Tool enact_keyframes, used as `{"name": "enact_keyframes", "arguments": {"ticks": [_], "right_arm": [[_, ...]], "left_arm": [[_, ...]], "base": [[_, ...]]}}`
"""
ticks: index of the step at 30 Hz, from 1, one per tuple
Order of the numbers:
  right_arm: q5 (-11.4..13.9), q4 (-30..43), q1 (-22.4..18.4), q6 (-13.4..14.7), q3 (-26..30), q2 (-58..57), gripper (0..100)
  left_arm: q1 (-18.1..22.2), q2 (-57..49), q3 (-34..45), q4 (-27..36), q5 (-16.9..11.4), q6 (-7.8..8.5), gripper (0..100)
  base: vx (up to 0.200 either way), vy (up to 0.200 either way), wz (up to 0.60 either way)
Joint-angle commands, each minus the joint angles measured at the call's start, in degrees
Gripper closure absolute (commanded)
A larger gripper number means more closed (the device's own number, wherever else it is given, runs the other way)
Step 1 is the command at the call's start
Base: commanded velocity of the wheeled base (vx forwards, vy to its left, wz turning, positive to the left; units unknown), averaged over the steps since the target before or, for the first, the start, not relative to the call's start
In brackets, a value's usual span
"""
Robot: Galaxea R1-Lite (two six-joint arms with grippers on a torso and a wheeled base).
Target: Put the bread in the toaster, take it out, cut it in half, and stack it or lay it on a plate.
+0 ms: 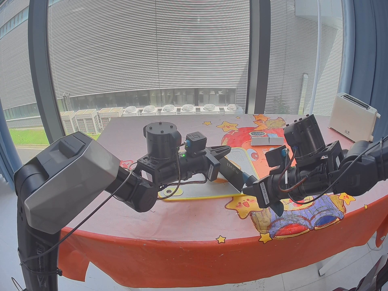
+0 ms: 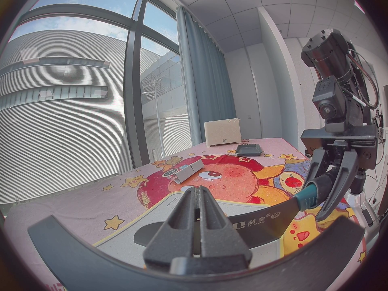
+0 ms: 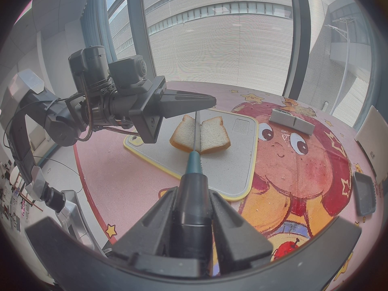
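A slice of bread [image 3: 210, 136] lies on the pale cutting board [image 3: 238, 164]. My right gripper [image 3: 193, 195] is shut on the dark handle of a knife [image 3: 193, 164], and the blade runs across the middle of the slice. My left gripper [image 3: 202, 100] is shut on nothing and is over the back of the blade, near its tip. From the head view both grippers [image 1: 220, 150] [image 1: 248, 188] meet over the board [image 1: 210, 188], and the left one hides the bread. The cream toaster [image 1: 353, 116] stands at the table's far right corner. A dark square plate [image 3: 363, 192] sits near it.
A grey knife holder [image 1: 266, 140] lies behind the board on the cartoon-printed tablecloth. The table's front edge curves close below the board, with a large window behind the table. In the left wrist view the knife blade [image 2: 262, 223] crosses right under the fingers.
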Motion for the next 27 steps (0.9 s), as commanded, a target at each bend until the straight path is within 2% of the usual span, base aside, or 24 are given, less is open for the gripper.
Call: {"name": "enact_keyframes", "arguments": {"ticks": [1,27], "right_arm": [[-0.03,0.01,-0.01,0.04,0.01,0.63,100],[-0.03,-0.34,-0.01,0.3,0.09,0.37,100]], "left_arm": [[0.03,0.11,-0.67,0.15,0.02,-0.01,100],[0.12,0.11,-0.05,0.15,0.02,-0.1,100]], "base": [[0.0,0.0,0.0],[0.0,0.0,0.0]]}}
